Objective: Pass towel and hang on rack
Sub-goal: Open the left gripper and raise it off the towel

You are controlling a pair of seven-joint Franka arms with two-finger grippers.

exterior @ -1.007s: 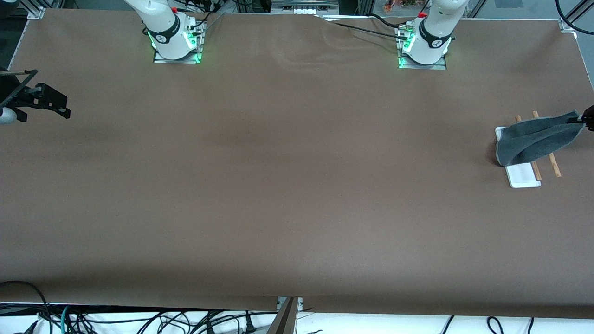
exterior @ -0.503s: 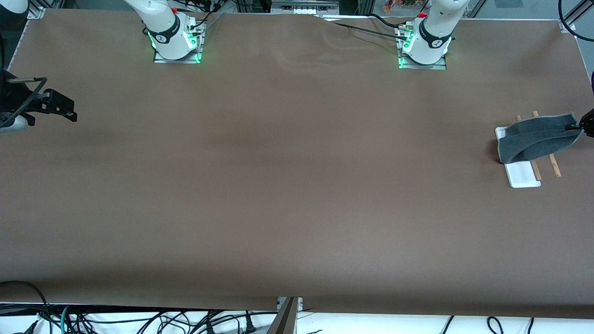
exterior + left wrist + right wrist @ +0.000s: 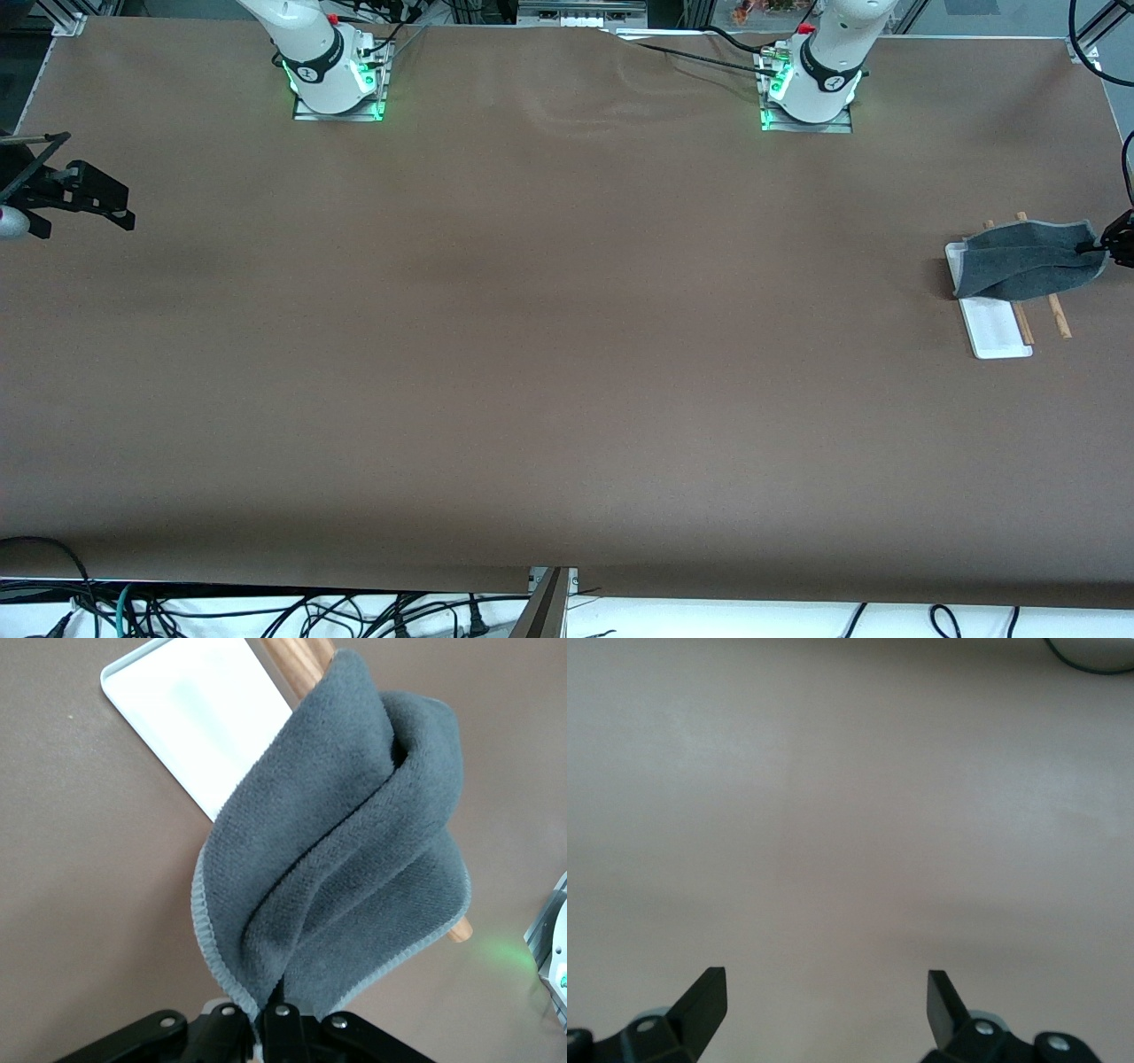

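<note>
The towel (image 3: 1028, 261) is held over the rack (image 3: 997, 332) close to the table (image 3: 567, 354) edge at the left arm's end. It is pinched at one corner by the left gripper (image 3: 1107, 244), whose fingers are closed on the cloth. The dark grey face is outward, and a lighter stitched hem (image 3: 205, 930) is seen in the left wrist view. The towel hangs in loose folds over the wooden rods (image 3: 1054, 315); whether it touches them cannot be told. The white base (image 3: 199, 713) is partly exposed beneath.

The right gripper (image 3: 89, 190) hangs idle over the table edge at the right arm's end, its fingers set wide apart and holding nothing.

The cloth is judged light, limp and non-fragile: no shape will be kept, and it will drape wherever weight is released. Slipping from a narrow pinch is considered possible. A grip on the hemmed corner, as at present, is judged the soundest hold. The rack is judged light and easily shifted by a dragging fold.
</note>
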